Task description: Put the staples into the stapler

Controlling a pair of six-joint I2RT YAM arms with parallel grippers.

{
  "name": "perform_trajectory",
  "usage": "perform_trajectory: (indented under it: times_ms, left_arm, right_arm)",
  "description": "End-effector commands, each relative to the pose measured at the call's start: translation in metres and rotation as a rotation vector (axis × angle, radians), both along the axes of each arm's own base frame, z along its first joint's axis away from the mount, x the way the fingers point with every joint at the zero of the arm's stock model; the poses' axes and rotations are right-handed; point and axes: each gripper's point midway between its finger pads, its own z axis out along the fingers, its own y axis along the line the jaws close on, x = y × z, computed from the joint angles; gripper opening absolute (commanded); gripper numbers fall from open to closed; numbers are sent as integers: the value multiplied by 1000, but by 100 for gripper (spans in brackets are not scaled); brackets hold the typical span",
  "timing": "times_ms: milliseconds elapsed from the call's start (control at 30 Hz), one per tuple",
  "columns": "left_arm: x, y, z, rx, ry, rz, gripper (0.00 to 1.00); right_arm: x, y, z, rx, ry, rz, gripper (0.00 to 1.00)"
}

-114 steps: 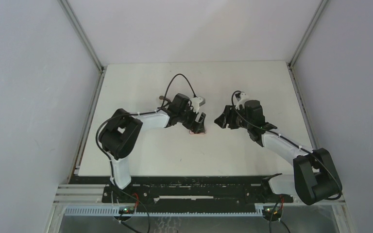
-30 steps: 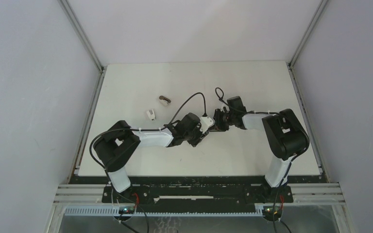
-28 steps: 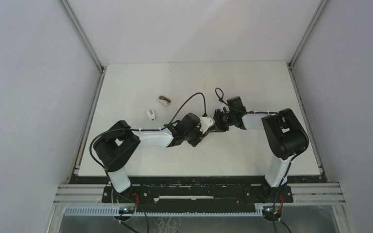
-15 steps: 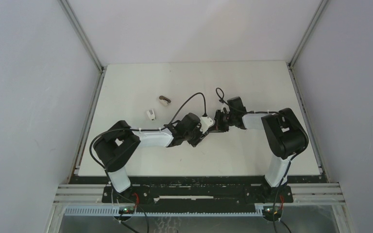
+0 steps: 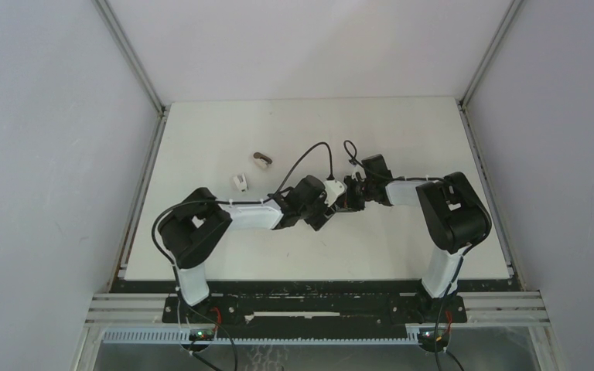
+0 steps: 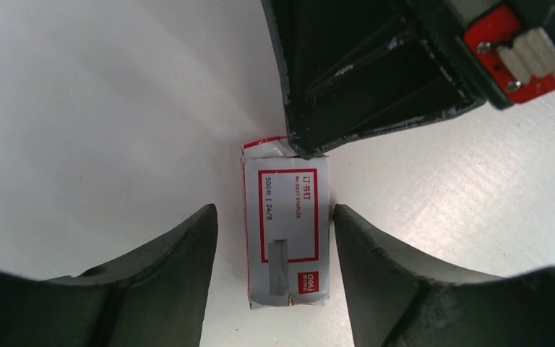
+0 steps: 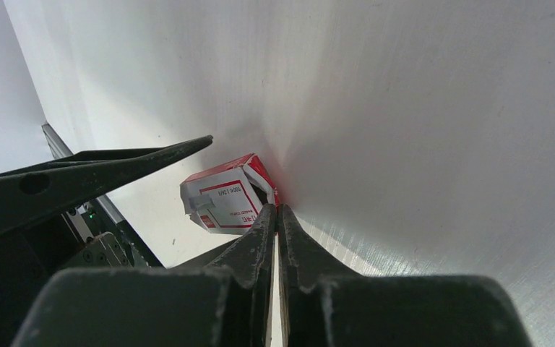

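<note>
The staples (image 6: 287, 231) are a small red box with a white label, lying flat on the white table. My left gripper (image 6: 274, 210) is open and straddles the box, with a narrow gap on its left side and the right finger close to its edge. My right gripper (image 7: 276, 207) is shut, its tips pressed to the torn red flap at the box's far end (image 7: 220, 202). Whether it pinches that flap is unclear. From above, both grippers (image 5: 326, 210) (image 5: 348, 197) meet at mid-table and hide the box. No stapler shows in any view.
A small dark brown item (image 5: 262, 159) and a small white item (image 5: 239, 182) lie on the table to the left of the arms. The enclosure's walls close in the table (image 5: 402, 124) on three sides. Cables loop above both wrists.
My left gripper has partly closed around the box and its wrist shifted slightly up and to the right. My right gripper has closed fully at the box's flap end.
</note>
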Motion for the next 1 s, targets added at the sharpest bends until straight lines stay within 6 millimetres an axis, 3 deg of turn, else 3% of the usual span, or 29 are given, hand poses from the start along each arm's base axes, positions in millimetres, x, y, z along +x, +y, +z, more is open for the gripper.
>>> perform_trajectory:
  times_ms: [0,300,967]
  left_arm:
    - [8,-7,1,10,-14,3,63]
    - [-1,4,-8,33,-4,-12,56]
    - [-3,7,-6,40,-17,-31,48]
  right_arm:
    - [14,1,13,9,-61,-5,0]
    - [18,-6,14,-4,-85,-39,0]
    - [23,-17,14,-23,-102,-79,0]
